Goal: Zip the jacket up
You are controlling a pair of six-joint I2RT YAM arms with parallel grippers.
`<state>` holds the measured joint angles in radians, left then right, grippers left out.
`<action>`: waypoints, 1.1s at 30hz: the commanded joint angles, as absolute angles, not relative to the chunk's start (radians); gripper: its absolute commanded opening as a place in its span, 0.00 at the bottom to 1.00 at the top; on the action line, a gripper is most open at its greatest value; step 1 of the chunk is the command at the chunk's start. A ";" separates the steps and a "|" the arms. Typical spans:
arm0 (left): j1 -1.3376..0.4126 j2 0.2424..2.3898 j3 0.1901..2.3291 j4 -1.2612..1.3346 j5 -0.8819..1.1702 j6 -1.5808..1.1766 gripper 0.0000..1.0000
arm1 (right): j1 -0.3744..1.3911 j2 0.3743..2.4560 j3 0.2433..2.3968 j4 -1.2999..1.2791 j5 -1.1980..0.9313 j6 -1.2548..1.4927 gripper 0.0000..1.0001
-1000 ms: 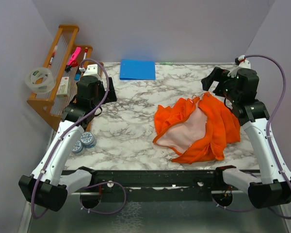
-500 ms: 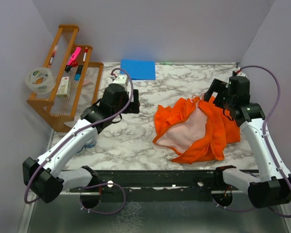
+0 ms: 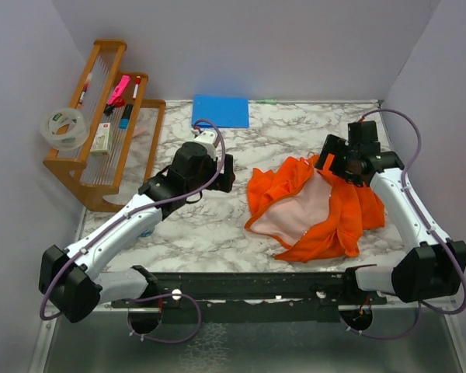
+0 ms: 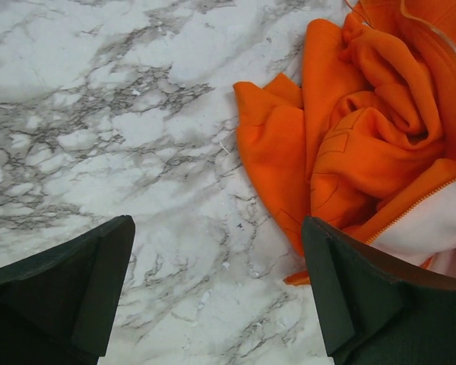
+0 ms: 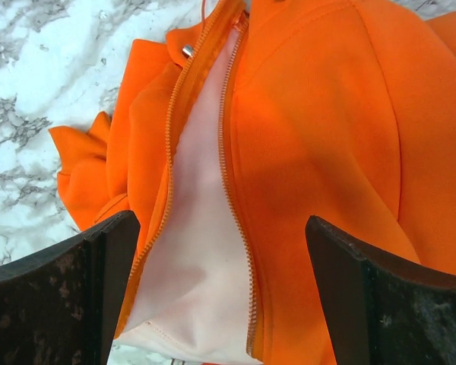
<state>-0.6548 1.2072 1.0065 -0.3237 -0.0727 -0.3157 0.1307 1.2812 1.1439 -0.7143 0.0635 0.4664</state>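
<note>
Top view, jacket: the jacket [image 3: 338, 203] lies crumpled and open on the right half of the marble table [image 3: 210, 225], with the pink lining [image 3: 303, 208] facing up.
Top view, left gripper: the left gripper [image 3: 228, 172] is over bare marble just beside the jacket's left edge and apart from it.
Top view, right gripper: the right gripper [image 3: 332, 158] is over the jacket's far end. Contact cannot be told from here.
Top view, surroundings: a blue rectangle [image 3: 220, 111] lies at the far edge and a wooden rack [image 3: 101, 144] stands far left, both well apart from the jacket.
Left wrist view, jaws: spread wide, nothing between them but marble.
Left wrist view, jacket: bunched orange folds fill the upper right. The right jaw is over the jacket's near edge, the left jaw well clear of it.
Right wrist view, jaws: spread wide, holding nothing.
Right wrist view, jacket: directly below, filling the span between both jaws.
Right wrist view, zipper: the zipper [image 5: 229, 152] is undone. Its two rows of teeth part around the lining, and the metal slider [image 5: 188, 52] sits at the far end of the left row.
</note>
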 commanded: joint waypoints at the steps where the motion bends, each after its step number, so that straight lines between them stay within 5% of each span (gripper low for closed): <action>1: -0.652 1.095 0.980 -0.345 -0.255 -0.258 0.99 | 0.129 1.345 1.184 -0.762 0.037 0.449 1.00; 19: -0.596 0.972 0.859 -0.345 -0.325 -0.243 0.99 | 0.130 1.522 1.247 -0.718 -0.039 0.436 1.00; 33: -0.569 0.996 0.861 -0.336 -0.282 -0.236 0.99 | 0.145 1.628 1.250 -0.756 -0.041 0.370 0.90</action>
